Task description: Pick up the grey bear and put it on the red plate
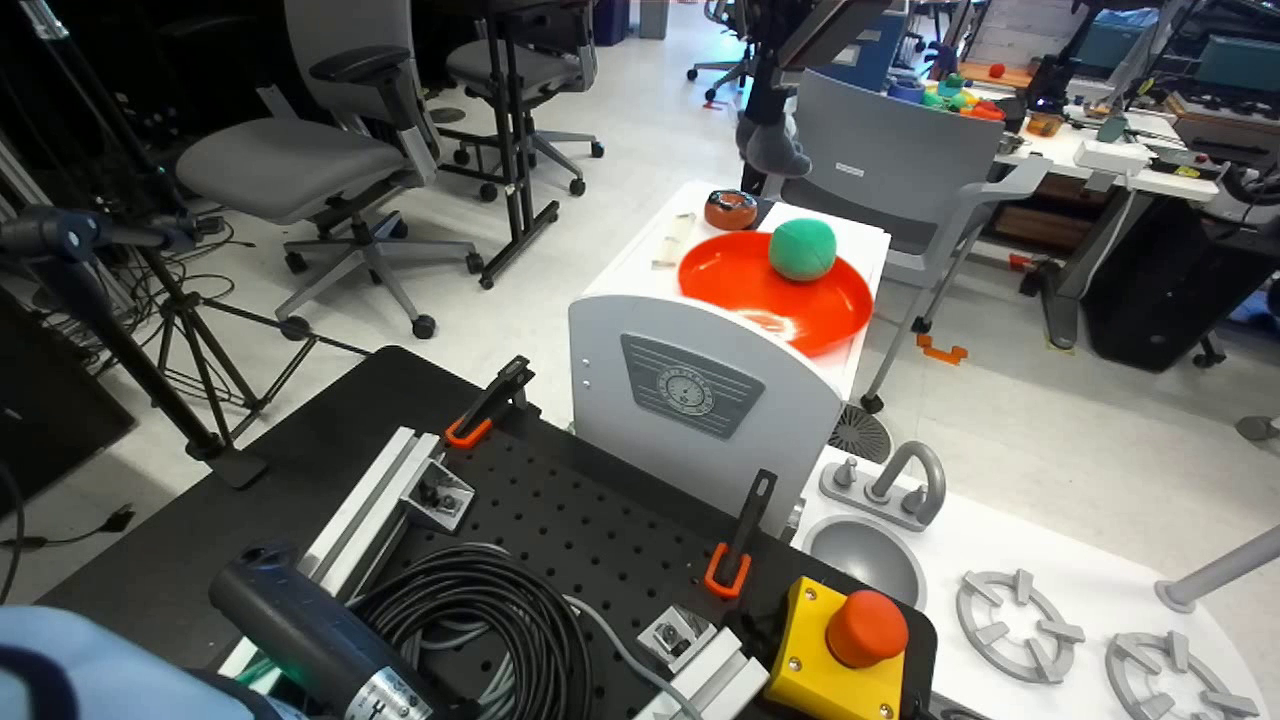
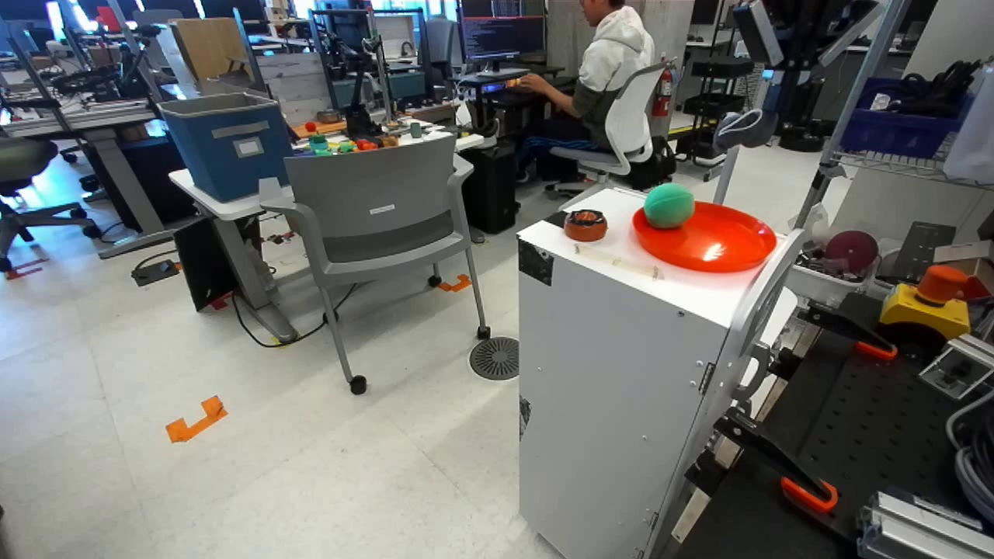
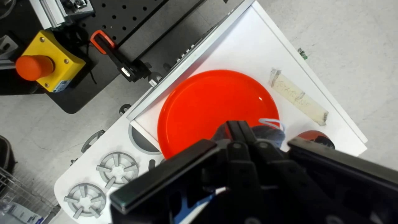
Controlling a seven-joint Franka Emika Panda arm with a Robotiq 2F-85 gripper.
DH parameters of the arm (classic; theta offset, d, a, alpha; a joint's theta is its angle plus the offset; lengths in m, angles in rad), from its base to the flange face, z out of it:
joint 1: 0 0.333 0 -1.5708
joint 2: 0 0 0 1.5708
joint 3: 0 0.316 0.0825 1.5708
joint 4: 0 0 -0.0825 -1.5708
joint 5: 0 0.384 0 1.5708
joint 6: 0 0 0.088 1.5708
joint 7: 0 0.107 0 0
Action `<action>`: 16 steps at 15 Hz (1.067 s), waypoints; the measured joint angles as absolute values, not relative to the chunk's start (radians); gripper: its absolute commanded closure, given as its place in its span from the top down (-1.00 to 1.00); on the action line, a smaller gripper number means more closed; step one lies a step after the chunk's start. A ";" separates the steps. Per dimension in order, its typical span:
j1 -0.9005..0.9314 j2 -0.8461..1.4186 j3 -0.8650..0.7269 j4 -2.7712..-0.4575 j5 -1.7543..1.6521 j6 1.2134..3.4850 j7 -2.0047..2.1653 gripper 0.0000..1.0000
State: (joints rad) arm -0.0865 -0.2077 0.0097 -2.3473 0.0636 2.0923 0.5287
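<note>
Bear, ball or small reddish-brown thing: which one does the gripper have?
The grey bear, pinched in the gripper; the green ball sits on the red plate, the reddish-brown thing beside it.

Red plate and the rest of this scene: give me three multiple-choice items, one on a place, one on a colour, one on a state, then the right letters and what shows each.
1. Where does the green ball lie?
A) On a burner
B) On the red plate
C) On the floor

2. What colour is the box under the orange-red button?
A) Blue
B) White
C) Yellow

3. What state is the grey bear in?
A) Held aloft by the hand
B) Resting on the floor
C) Resting on the plate

Right letters:
1 B: in both exterior views the ball's base shows against the plate.
2 C: the box shows yellow in all three views.
3 A: both exterior views show the bear in the air, and the wrist view shows it at both sides of the closed hand.
</note>
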 measured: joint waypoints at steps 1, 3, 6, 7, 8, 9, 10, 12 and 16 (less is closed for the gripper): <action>-0.087 -0.208 0.010 -2.346 0.064 2.092 0.527 -0.99; -0.087 -0.208 0.010 -2.344 0.064 2.092 0.523 -0.47; -0.087 -0.208 0.010 -2.340 0.062 2.092 0.521 -0.19; -0.087 -0.208 0.010 -2.339 0.061 2.092 0.521 -0.06; -0.087 -0.208 0.010 -2.338 0.061 2.092 0.521 0.10; -0.087 -0.208 0.010 -2.337 0.061 2.092 0.521 0.23; -0.087 -0.208 0.010 -2.337 0.061 2.092 0.521 0.40; -0.087 -0.208 0.010 -2.336 0.061 2.092 0.521 0.70; -0.087 -0.208 0.010 -2.336 0.061 2.092 0.521 1.00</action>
